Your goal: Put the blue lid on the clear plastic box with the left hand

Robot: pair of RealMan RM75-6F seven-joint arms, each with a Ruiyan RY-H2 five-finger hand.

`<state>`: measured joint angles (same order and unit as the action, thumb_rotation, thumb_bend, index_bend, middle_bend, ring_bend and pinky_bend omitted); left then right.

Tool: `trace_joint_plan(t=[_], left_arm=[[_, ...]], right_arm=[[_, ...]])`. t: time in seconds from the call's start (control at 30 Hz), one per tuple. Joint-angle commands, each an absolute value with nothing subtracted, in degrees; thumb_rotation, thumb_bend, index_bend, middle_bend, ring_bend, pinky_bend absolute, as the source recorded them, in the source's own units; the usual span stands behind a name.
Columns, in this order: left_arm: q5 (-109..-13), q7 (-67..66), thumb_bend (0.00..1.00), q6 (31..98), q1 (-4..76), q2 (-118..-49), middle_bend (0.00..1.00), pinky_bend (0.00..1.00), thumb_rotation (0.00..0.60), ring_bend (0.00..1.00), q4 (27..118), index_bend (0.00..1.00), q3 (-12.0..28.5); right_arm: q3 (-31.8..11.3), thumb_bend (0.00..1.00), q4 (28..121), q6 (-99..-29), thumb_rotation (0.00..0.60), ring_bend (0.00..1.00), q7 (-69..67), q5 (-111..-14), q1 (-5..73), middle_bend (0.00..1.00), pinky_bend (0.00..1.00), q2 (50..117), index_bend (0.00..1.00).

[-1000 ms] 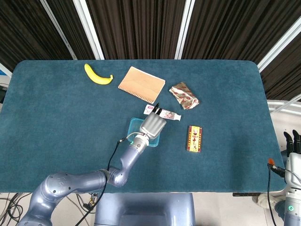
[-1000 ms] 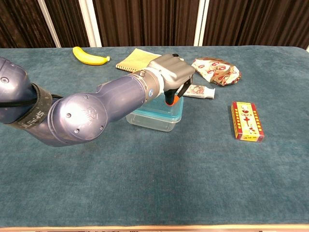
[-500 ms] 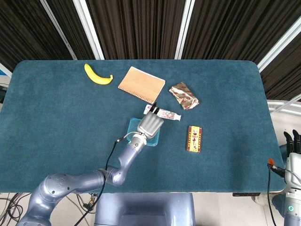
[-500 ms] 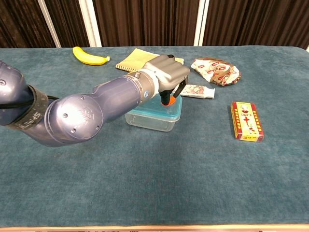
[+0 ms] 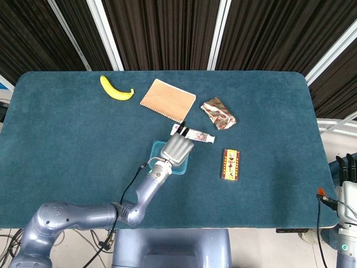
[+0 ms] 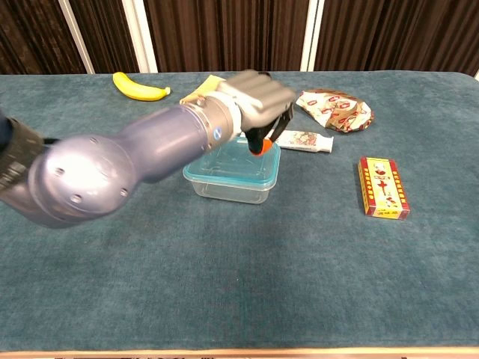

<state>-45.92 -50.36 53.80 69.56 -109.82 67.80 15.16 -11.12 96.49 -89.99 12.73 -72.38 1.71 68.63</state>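
**Lid on the box, left hand just above it**

The blue lid [image 6: 233, 165] lay flat on the clear plastic box [image 6: 228, 187], near the middle of the counter [image 6: 314, 254], between the notebook [image 5: 168, 99] and the near edge. From the chest view it looked seated all round, though the far rim was hidden behind the hand, so a corner may have been proud.

Left hand [image 6: 258, 101] hung just above the lid's far side, fingers curled downward, nothing in them. Whether a fingertip touched the lid could not be told. Right hand [image 5: 347, 170] sat off the counter's right edge; too little showed to judge its fingers.

Judged step: placing done or nearly so. Next move likely calls for a press along the rim, or a clean lift straight up without dragging the lid.

The lid faced up; its long axis ran roughly left to right, tilted slightly in the head view.
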Motion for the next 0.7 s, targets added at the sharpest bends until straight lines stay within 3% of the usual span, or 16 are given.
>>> trace_joint_plan(t=[0.03,0.4,0.7], left_arm=[[-46.06,-51.49,0.49,55.96,68.27,-106.67,0.53,0.03,0.6,0.14,72.34,0.68,15.29],[-45.98,-52.29,0.49,55.68,66.66,-102.61,0.53,0.03,0.6,0.14,80.52,0.68,12.39],[-46.5,-52.32,0.49,55.24,66.42,-103.18,0.54,0.03,0.6,0.14,81.8,0.68,10.1]], right_arm=[[-11.14,0.3,96.47,-90.12,0.6,0.01,12.73,-72.46,1.68,0.03,0.0,68.64,0.12],[-11.05,0.3,96.28,-90.43,0.6,0.01,12.93,-72.82,1.64,0.03,0.0,68.87,0.12],[-11.03,0.3,96.28,-90.42,0.6,0.01,12.84,-72.97,1.63,0.03,0.0,68.81,0.12]])
